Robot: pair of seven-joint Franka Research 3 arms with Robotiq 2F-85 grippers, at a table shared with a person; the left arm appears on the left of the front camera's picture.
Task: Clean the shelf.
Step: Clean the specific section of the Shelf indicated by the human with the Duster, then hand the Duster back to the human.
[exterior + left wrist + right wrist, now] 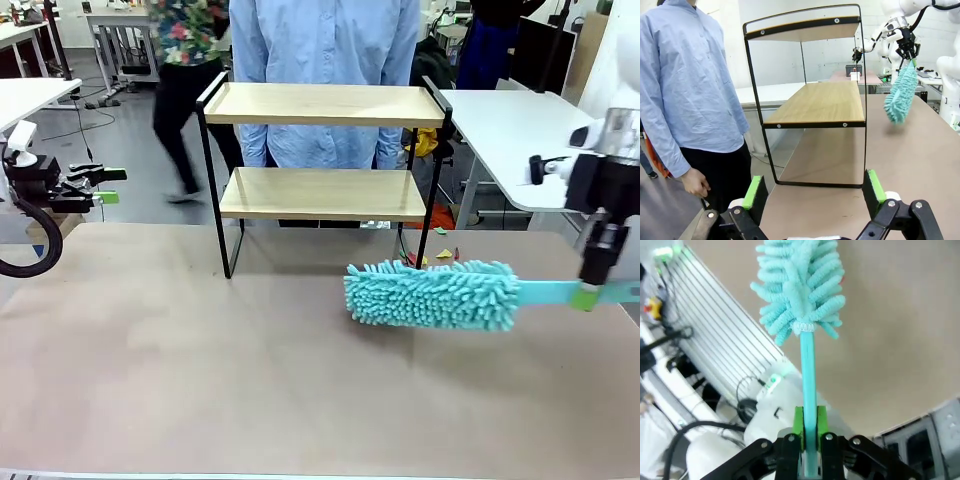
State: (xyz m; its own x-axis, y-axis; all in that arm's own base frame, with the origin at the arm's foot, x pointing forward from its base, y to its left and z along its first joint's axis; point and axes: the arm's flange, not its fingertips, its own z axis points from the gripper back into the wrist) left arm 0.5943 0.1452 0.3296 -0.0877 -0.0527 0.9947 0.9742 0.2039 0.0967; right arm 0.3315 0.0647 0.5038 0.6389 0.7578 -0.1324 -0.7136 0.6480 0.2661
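Observation:
The shelf [322,190] stands at the far middle of the brown table; its two light wooden boards in a thin black frame are both bare. My right gripper [590,290] is shut on the handle of a fluffy turquoise duster [430,293], which hovers level just in front of the shelf's right leg. In the right wrist view the gripper [809,427] pinches the handle, and the duster head [800,280] points away. My left gripper [100,185] waits open at the left edge. In the left wrist view it [815,192] faces the shelf [815,102], with the duster [901,92] beyond.
A person in a light blue shirt [325,60] stands close behind the shelf, hand hanging down [695,182]. White tables [520,130] flank the far side. Small coloured scraps [440,257] lie by the shelf's right leg. The brown table [250,380] spreads wide in front.

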